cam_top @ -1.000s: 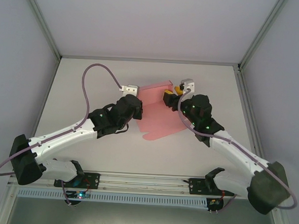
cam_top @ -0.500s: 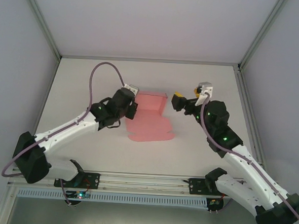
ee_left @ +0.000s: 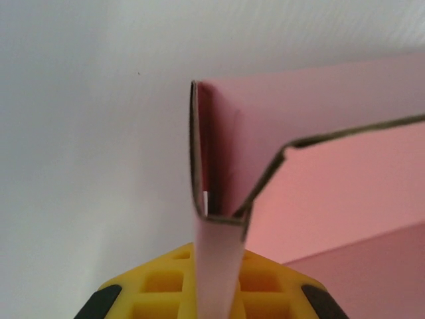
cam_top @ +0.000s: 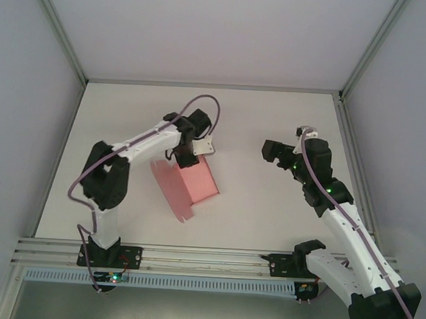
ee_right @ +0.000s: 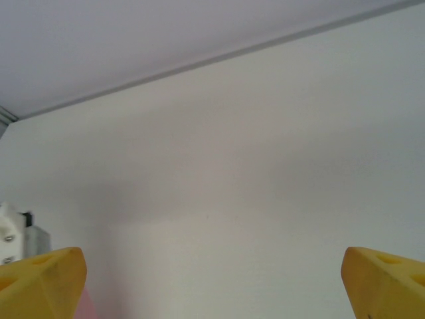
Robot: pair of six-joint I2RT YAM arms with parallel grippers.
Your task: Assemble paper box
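Pink card of the paper box (cam_top: 189,188) lies partly folded left of the middle of the table (cam_top: 267,221), with one panel raised. The left arm (cam_top: 138,144) is bent sharply, elbow high, and the left gripper (cam_top: 186,156) points down at the box's far edge. Its wrist view adds a folded flap running between the yellow fingers (ee_left: 156,286), which seem clamped on it. The right gripper (cam_top: 271,150) hovers well apart to the right, its fingertips (ee_right: 46,279) spread wide.

lab cell, white walls (cam_top: 206,29), aluminium frame (cam_top: 58,31)
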